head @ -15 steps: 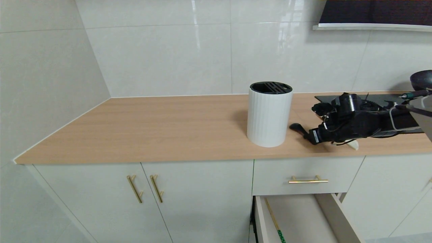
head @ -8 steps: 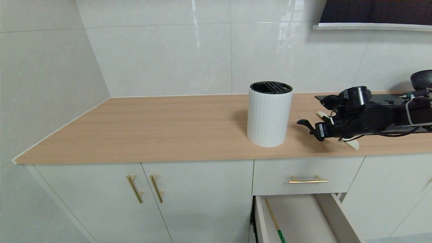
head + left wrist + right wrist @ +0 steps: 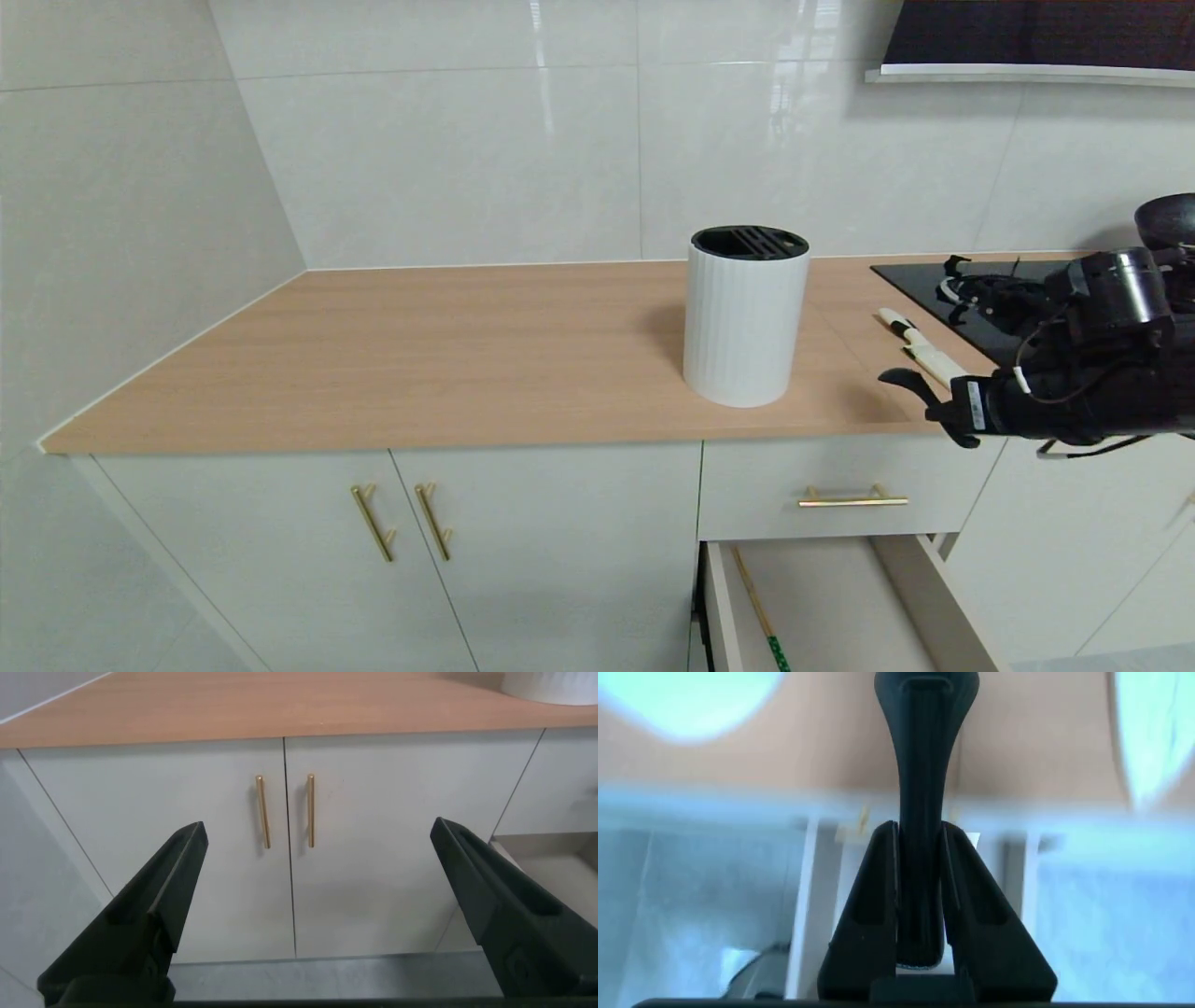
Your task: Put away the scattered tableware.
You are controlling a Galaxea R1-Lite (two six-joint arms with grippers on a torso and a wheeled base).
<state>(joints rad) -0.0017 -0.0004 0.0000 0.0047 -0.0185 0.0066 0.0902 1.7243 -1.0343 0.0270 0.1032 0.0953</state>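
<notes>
In a tiled kitchen, the robot's right gripper (image 3: 926, 396) hangs at the front edge of the wooden surface (image 3: 467, 355), to the right of the white ribbed knife holder (image 3: 745, 317) and apart from it; its jaws are closed narrow on a black-handled utensil (image 3: 901, 377), whose rounded end pokes out toward the holder; the right wrist view shows the same ridged black handle (image 3: 920, 747) pinched between the two jaws of the right gripper (image 3: 920, 833), though what kind of utensil it is cannot be told; just behind the gripper a white utensil with a black band (image 3: 920, 350) lies flat on the surface, between the knife holder and the black cooktop (image 3: 934, 280), and whether its near end touches the gripper cannot be told; the knife holder stands upright, its black slotted top bare; below the surface's edge, under a closed drawer with a gold handle (image 3: 852, 500), a lower drawer (image 3: 896, 579) stands pulled open with a long chopstick (image 3: 754, 602) lying along its left side; a dark pan (image 3: 1167, 219) sits at the far right; the left gripper (image 3: 318, 833) is low in front of the white cabinet doors (image 3: 374, 877), its jaws spread wide and holding nothing.
</notes>
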